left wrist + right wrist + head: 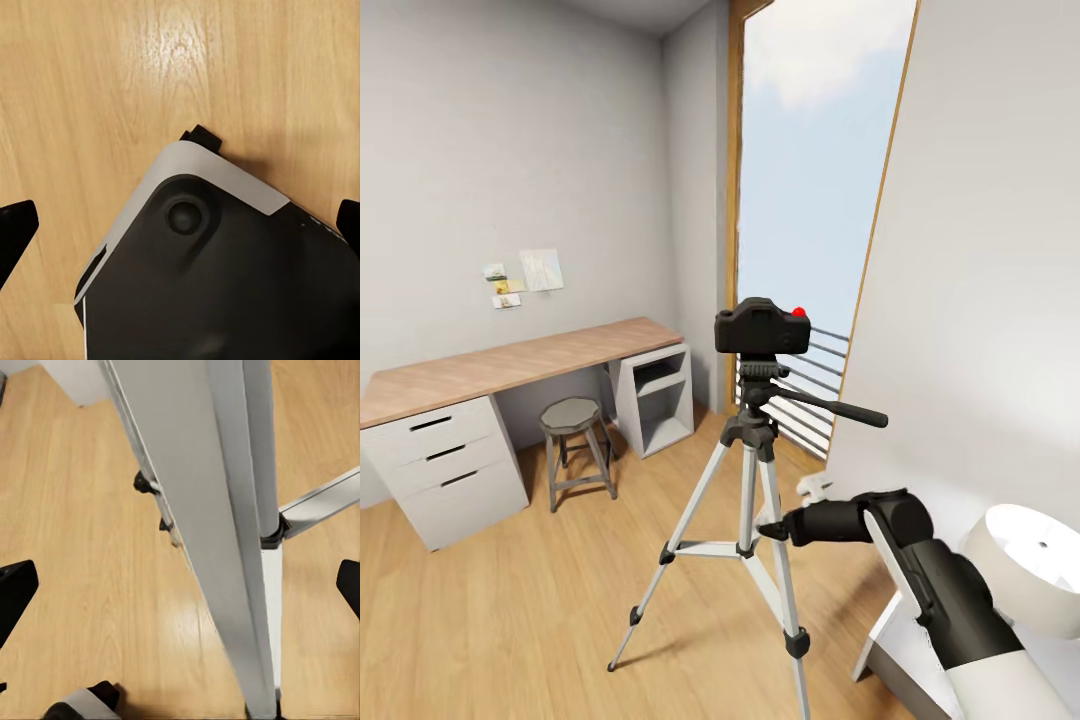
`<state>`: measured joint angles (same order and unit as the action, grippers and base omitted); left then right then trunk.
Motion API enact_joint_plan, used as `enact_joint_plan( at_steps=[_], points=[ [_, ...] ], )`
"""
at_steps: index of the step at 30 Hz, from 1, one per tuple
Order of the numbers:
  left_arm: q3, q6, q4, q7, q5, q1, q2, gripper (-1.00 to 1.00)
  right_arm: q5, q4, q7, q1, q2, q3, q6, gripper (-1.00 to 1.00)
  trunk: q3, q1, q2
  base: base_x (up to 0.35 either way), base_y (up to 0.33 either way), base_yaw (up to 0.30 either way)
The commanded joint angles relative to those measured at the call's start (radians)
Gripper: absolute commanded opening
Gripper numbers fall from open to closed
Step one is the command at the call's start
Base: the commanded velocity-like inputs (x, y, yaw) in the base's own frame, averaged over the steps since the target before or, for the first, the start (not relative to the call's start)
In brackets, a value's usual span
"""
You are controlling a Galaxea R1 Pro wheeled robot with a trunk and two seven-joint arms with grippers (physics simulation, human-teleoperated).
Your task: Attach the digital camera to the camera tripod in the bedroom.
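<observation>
Nearest the head camera, the right arm (950, 610) reaches forward from the lower right corner, white at the forearm and black at the wrist, bent so that the right pincer (772, 527) points leftward at the camera tripod (752, 500). Its fingertips sit just beside one silver leg, about at the height of the leg brace; whether they touch it cannot be told. In the right wrist view the two dark fingertips (15, 592) stand wide apart at the frame's edges, so this pincer is open and holds nothing, with the tripod's legs (225, 547) running between them over the wood floor (82, 525).

One left pincer shows in the left wrist view: two black fingertips (13, 232) spread far apart, gripping nothing, above the robot's own dark grey-edged base (225, 285).

One tripod stands on three legs just ahead of the right pincer. Above the pincer, on the tripod's black head, sits one digital camera (762, 328), upright, its red button (798, 312) on top; the pan handle (830, 405) juts toward the right.

Farther off, to the left beyond the tripod, one round grey stool (575, 445) stands before one wood-topped table (510, 365) with three white drawers (445, 452). Behind the tripod rises a tall wood-framed window (810, 200). A white bedside table stands beneath the right arm.
</observation>
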<state>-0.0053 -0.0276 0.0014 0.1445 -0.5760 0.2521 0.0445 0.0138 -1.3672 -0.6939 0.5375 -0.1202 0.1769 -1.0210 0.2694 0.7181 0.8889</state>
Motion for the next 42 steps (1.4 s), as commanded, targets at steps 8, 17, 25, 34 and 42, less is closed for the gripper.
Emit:
enact_joint_plan(
  at_steps=[8,17,25,34,42],
  points=[
    [-0.001,-0.003,0.000,0.003,-0.001,0.001,0.000,1.00,0.001,-0.037,-0.080,0.001,-0.047,0.000,-0.026,1.00,0.001,0.000,0.001,0.000,0.000,0.000],
    [-0.001,-0.003,0.000,0.003,-0.001,0.001,0.000,1.00,0.001,-0.078,-0.167,0.001,-0.117,-0.002,-0.026,1.00,0.001,0.000,0.001,0.000,0.000,0.000],
    [-0.001,-0.003,0.000,0.003,-0.001,0.001,0.000,1.00,-0.005,-0.086,-0.259,0.001,-0.152,-0.094,-0.026,1.00,0.001,0.000,0.001,0.000,0.000,0.000],
    [-0.001,-0.003,0.000,0.003,-0.001,0.001,0.000,1.00,-0.012,-0.075,-0.267,0.001,-0.158,-0.177,-0.026,1.00,0.001,0.000,0.001,0.000,0.000,0.000],
    [-0.001,-0.003,0.000,0.002,-0.001,0.001,-0.001,1.00,-0.174,0.137,-0.239,0.001,-0.161,-0.250,-0.026,1.00,0.001,0.000,0.001,0.000,0.000,0.000]
  ],
)
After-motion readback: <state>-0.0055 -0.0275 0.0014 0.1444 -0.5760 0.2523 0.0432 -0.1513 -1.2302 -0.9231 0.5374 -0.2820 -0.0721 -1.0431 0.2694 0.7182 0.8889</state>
